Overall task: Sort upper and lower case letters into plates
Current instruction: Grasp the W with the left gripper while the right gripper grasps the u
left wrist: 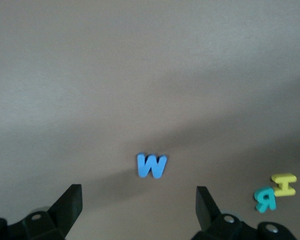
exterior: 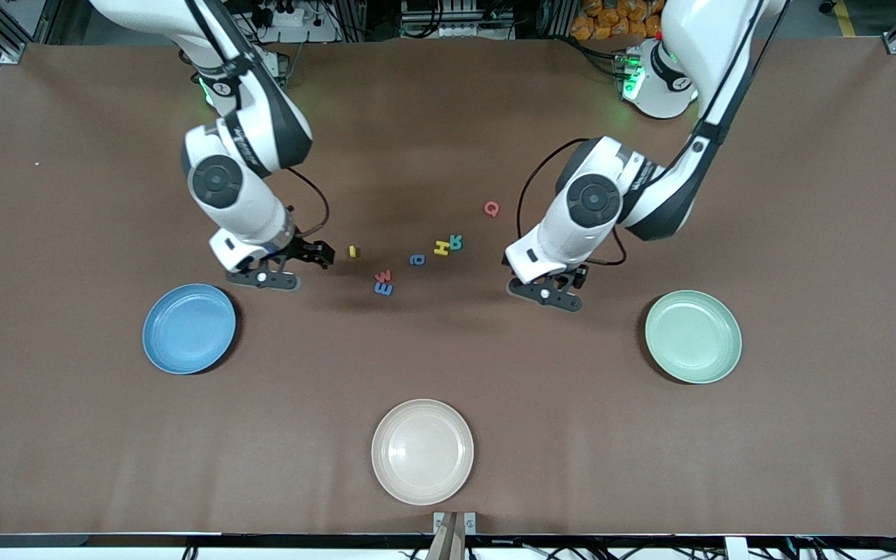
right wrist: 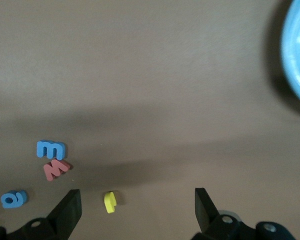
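Small letters lie scattered mid-table: a yellow letter (exterior: 353,251), a red one (exterior: 383,275) touching a blue one (exterior: 383,288), a blue "a" (exterior: 417,260), a yellow "H" (exterior: 442,248), a teal "R" (exterior: 456,242) and a red "Q" (exterior: 491,208). My right gripper (exterior: 314,254) hangs open beside the yellow letter (right wrist: 110,201), which lies on the table under the open right gripper (right wrist: 137,205). My left gripper (exterior: 575,278) is open over a blue "W" (left wrist: 152,165), ahead of the left gripper (left wrist: 139,200) and untouched. The sky blue plate (exterior: 189,327) and the mint green plate (exterior: 693,336) hold nothing.
A cream-beige plate (exterior: 422,451) sits nearest the front camera, midway along the table edge. The brown table (exterior: 448,373) stretches wide around all three plates. The blue plate's rim (right wrist: 297,55) shows in the right wrist view.
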